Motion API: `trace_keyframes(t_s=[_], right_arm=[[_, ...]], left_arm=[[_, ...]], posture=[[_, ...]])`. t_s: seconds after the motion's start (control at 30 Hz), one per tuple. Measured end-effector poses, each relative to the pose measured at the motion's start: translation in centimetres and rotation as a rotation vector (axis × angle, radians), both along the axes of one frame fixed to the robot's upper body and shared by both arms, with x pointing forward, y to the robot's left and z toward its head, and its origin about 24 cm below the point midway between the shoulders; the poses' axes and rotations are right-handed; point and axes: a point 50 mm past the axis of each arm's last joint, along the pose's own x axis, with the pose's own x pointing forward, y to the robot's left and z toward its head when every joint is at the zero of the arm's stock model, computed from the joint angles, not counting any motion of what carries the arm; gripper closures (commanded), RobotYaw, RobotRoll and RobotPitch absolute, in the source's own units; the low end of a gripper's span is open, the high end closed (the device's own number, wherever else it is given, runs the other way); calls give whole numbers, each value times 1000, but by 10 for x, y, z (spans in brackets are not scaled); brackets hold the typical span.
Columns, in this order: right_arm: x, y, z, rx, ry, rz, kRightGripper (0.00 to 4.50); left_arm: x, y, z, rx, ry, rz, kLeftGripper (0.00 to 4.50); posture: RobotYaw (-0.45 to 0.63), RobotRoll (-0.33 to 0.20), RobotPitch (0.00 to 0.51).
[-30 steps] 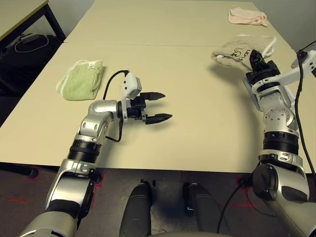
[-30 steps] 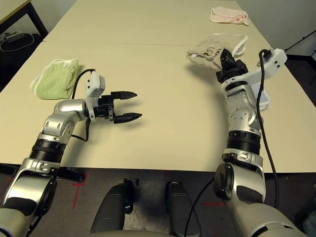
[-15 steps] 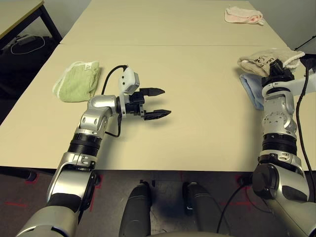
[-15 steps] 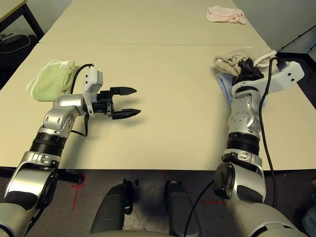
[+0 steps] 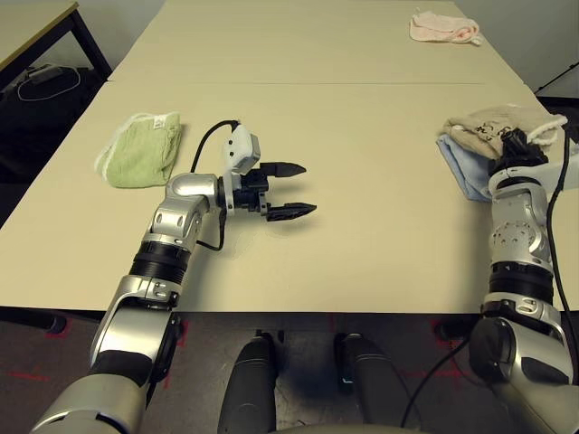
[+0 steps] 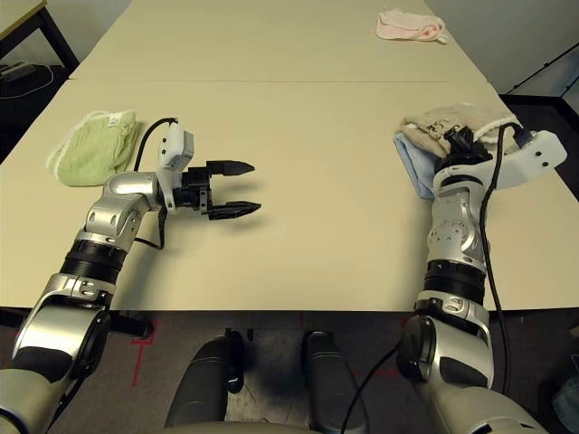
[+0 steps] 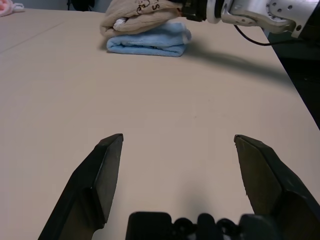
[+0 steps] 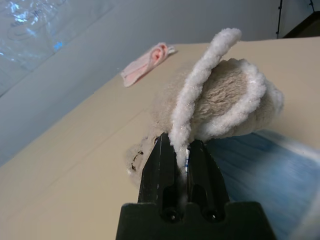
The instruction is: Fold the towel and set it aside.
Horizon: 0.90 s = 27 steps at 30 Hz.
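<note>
Presently right gripper (image 8: 182, 150) pinches the folded towel (image 5: 484, 127) at 3 o'clock atop blue towel (image 7: 150, 42) for stacking; left gripper (image 5: 291, 190) idles agape.

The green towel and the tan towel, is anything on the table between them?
Just the open left gripper hovering over bare table, between the green towel and the tan towel, seen from the head views.

A: What colours are the cloths on the table (image 5: 362, 127)?
B: Beige towel (image 5: 488, 127) with white edging, dark print; light blue (image 7: 150, 44) beneath it; green (image 5: 140, 149) near the left edge; pink (image 5: 443, 27) at the far right corner.
</note>
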Motion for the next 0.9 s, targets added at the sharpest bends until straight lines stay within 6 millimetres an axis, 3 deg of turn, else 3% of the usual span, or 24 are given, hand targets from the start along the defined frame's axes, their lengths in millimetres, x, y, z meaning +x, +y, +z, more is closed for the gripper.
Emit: trace_keyframes(t_s=[0.37, 0.5, 0.77, 0.8, 0.9], right_arm=[[-16, 3, -22, 6, 121, 5, 4476], [-18, 9, -34, 44, 183, 8, 3119], [-21, 8, -32, 58, 197, -1, 237], [-22, 8, -32, 56, 194, 3, 22], [-27, 8, -28, 14, 158, 47, 22]], left_arm=[[0, 1, 0, 6, 1, -3, 0], [-1, 0, -1, 10, 7, -9, 0], [0, -1, 2, 13, 3, -14, 0], [0, -1, 2, 13, 3, -14, 0], [0, -1, 2, 15, 4, -12, 0]], posture=[[-47, 0, 136], [-47, 0, 134], [-45, 0, 133], [-46, 0, 132], [-46, 0, 132]])
